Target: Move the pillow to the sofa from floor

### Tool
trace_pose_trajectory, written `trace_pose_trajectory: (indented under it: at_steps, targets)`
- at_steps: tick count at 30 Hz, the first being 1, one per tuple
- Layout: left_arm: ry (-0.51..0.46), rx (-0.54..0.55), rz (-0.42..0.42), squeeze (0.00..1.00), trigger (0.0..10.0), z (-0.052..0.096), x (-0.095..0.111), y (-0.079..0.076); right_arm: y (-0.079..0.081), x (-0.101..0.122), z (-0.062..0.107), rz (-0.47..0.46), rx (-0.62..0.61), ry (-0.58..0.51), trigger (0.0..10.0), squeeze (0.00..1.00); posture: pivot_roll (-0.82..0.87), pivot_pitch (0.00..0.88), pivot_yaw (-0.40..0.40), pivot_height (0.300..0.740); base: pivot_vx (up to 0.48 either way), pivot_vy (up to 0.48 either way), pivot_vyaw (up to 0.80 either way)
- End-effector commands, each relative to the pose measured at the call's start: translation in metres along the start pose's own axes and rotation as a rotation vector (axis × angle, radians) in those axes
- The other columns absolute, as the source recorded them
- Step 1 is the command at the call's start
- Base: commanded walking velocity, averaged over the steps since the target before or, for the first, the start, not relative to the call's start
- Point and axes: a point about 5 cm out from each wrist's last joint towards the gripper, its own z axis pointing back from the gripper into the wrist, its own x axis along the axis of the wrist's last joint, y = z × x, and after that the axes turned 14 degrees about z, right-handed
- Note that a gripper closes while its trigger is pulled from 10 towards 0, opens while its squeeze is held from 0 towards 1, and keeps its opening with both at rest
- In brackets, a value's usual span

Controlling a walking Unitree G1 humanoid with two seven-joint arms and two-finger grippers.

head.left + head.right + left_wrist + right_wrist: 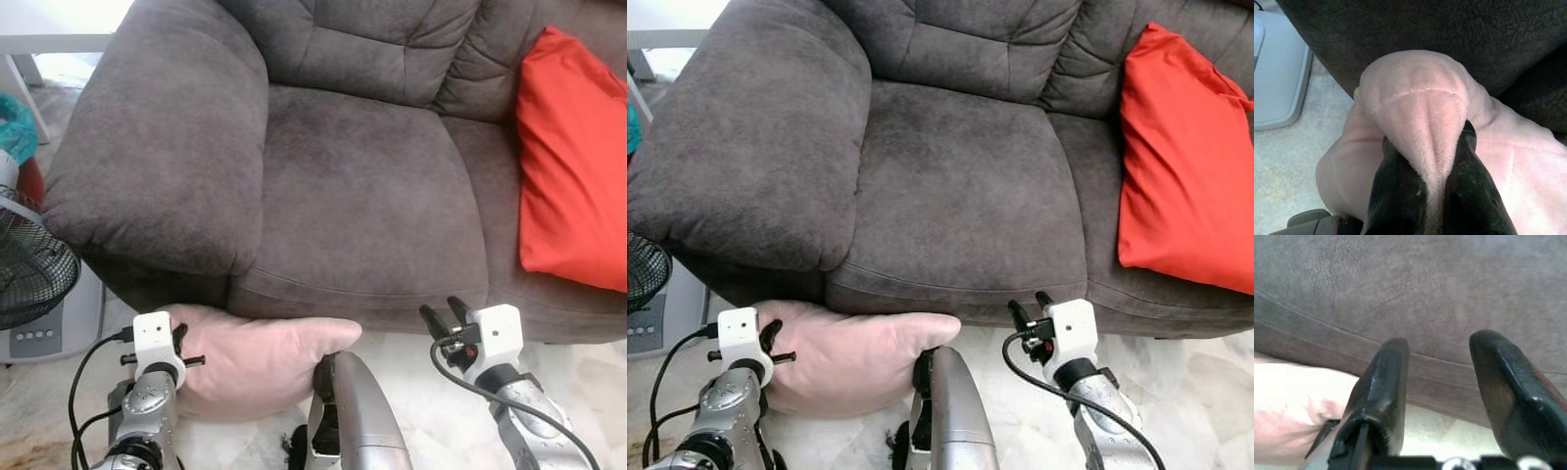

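A pale pink pillow (255, 357) is held up off the floor in front of the dark grey sofa (362, 186), partly under its left armrest (167, 147). My left gripper (1427, 139) is shut on a bunched corner of the pillow (1420, 98), with plush squeezed between both black fingers. In the eye views that wrist (157, 338) sits at the pillow's left end. My right gripper (443, 313) hovers open just right of the pillow, close to the sofa's front edge, with nothing between its fingers (1391, 367).
A red cushion (573, 157) leans on the right seat of the sofa. A black fan (29, 264) and a grey appliance base (49, 333) stand on the floor at the left. A silver part of my body (353, 411) rises at bottom centre.
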Motion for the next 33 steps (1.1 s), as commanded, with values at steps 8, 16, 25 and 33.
trace_pose_trajectory:
  at_steps: [8,16,25,33]
  targets:
    - [-0.011,-0.023,-0.003,0.0,10.0,0.002,-0.003,-0.007,-0.001,-0.023,-0.003,-0.019,-0.025,0.053,10.0,0.0,-0.02,0.188,-0.223,0.529,-0.291,0.0,0.0]
    - [-0.016,-0.04,-0.018,0.0,10.0,0.001,-0.001,-0.008,-0.004,-0.04,-0.009,-0.041,-0.049,0.077,10.0,0.0,0.01,0.154,-0.185,0.529,-0.301,0.0,0.0]
    - [-0.029,-0.06,-0.029,0.0,10.0,-0.002,0.006,-0.01,0.006,-0.048,-0.021,-0.07,-0.071,0.086,10.0,0.0,0.04,0.095,-0.132,0.529,-0.301,0.0,0.0]
    - [-0.041,-0.099,-0.059,0.0,10.0,-0.006,0.014,-0.014,0.015,-0.048,-0.028,-0.09,-0.093,0.075,10.0,0.0,0.06,0.039,-0.094,0.529,-0.304,0.0,0.0]
